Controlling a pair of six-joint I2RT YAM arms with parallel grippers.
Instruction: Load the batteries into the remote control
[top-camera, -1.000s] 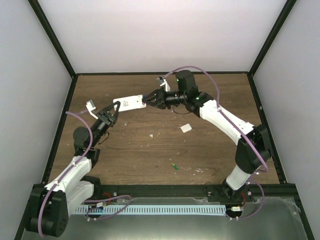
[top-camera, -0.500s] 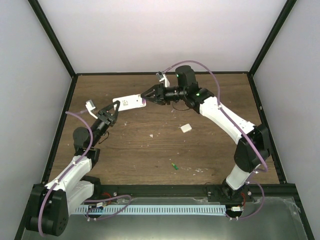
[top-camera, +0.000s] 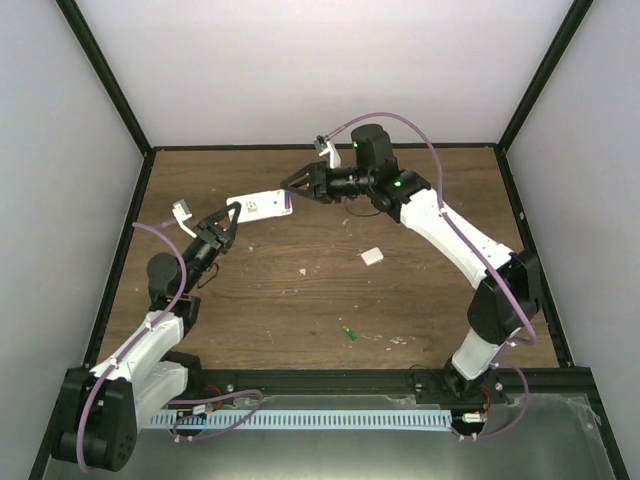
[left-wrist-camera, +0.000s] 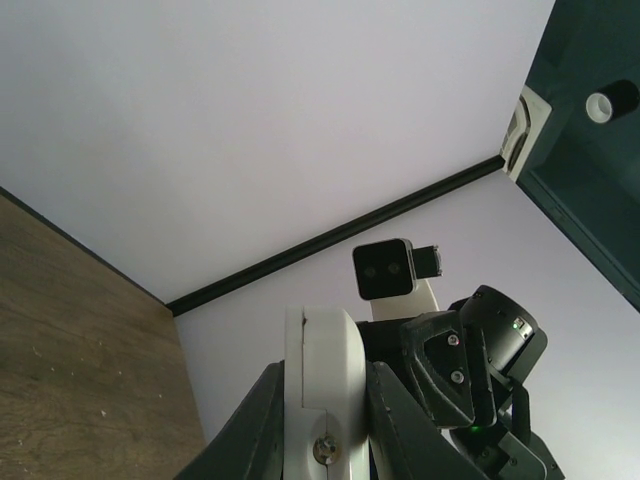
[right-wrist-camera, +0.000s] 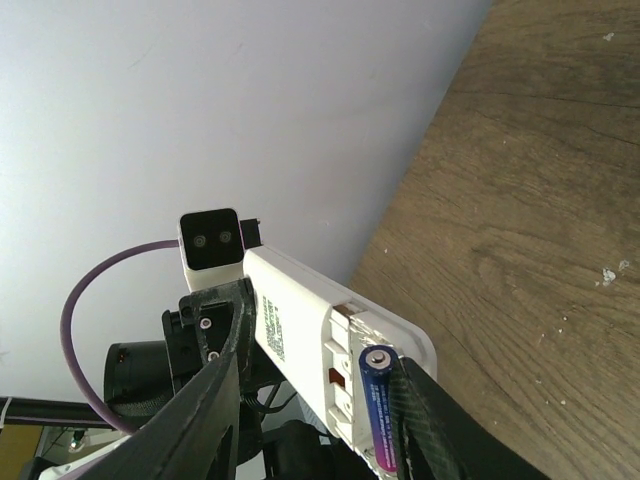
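My left gripper (top-camera: 228, 222) is shut on the white remote control (top-camera: 256, 205) and holds it above the table, its free end pointing right. In the left wrist view the remote control (left-wrist-camera: 325, 375) sits edge-on between the left gripper's (left-wrist-camera: 325, 445) two fingers. My right gripper (top-camera: 297, 186) hovers at that free end. The right wrist view shows the remote control (right-wrist-camera: 300, 320) with its battery bay uncovered and the purple-blue battery (right-wrist-camera: 378, 412) lying in it. The right gripper (right-wrist-camera: 318, 365) is open around the bay, one finger (right-wrist-camera: 440, 430) beside the battery. A green battery (top-camera: 349, 333) lies on the table.
A small white square piece (top-camera: 372, 257) lies on the brown table (top-camera: 300, 310) right of centre, with pale crumbs scattered around it. Black frame rails and white walls (top-camera: 320, 70) border the table on three sides.
The right gripper has opened and shifted slightly up and away at the remote's end. The purple-blue battery stays in the bay. The left arm holds the remote in the same place.
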